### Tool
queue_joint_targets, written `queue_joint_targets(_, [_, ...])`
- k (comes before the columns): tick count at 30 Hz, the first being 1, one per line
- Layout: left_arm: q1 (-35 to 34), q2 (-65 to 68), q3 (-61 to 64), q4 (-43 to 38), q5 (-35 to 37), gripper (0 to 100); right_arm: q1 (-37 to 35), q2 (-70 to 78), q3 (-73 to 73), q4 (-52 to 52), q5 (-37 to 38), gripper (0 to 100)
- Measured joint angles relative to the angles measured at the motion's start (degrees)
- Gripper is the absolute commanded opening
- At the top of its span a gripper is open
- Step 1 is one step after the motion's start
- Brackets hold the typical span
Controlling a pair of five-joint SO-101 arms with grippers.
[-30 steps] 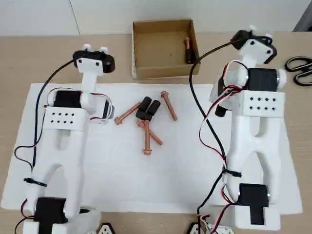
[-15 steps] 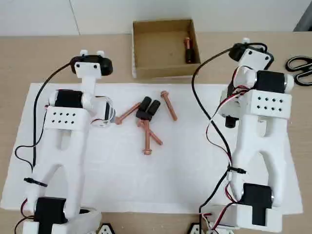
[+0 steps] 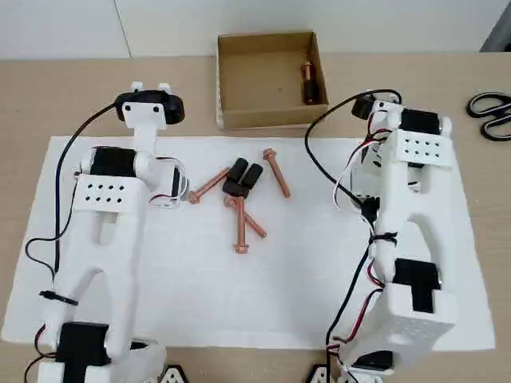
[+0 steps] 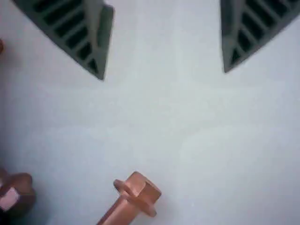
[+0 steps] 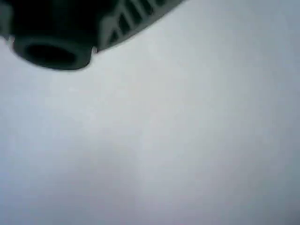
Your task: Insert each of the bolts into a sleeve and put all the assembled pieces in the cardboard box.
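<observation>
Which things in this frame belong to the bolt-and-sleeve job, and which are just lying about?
Part of the job:
- loose bolts on the white sheet
- black sleeves among them
- cardboard box
- one assembled piece already in the box

Lying about:
- scissors on the bare table, off the sheet

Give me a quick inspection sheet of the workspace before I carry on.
Surface: white foam sheet on a tan wooden table.
Job's things: brown cardboard box holds one copper bolt in a black sleeve; four loose copper bolts and at least two black cylindrical sleeves lie mid-sheet.
Clutter: black-handled scissors at the table's right edge.
Grippers: left tool open above the sheet near a bolt head; right tool above bare sheet.
Cables: black cable loops over the sheet's right side.
Surroundings: pale surface behind the table.
</observation>
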Motion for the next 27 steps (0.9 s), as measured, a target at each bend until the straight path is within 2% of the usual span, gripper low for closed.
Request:
queue_joint_targets(8, [0.00, 0.00, 0.00, 0.00, 0.00, 16, -5.54, 0.18, 0.00, -1.23, 1.49, 0.6])
queue_joint_targets(12, [0.00, 0.00, 0.00, 0.00, 0.00, 16, -6.95, 0.44, 0.00, -3.69, 1.49, 5.9])
queue_joint_targets(18, [0.00, 0.00, 0.00, 0.00, 0.00, 16, -9.76, 3.25, 0.00, -5.27, 1.49, 6.1])
queue_joint_targets(27, [0.00, 0.00, 0.00, 0.00, 0.00, 16, -9.41, 13.71, 0.00, -9.23, 1.49, 6.5])
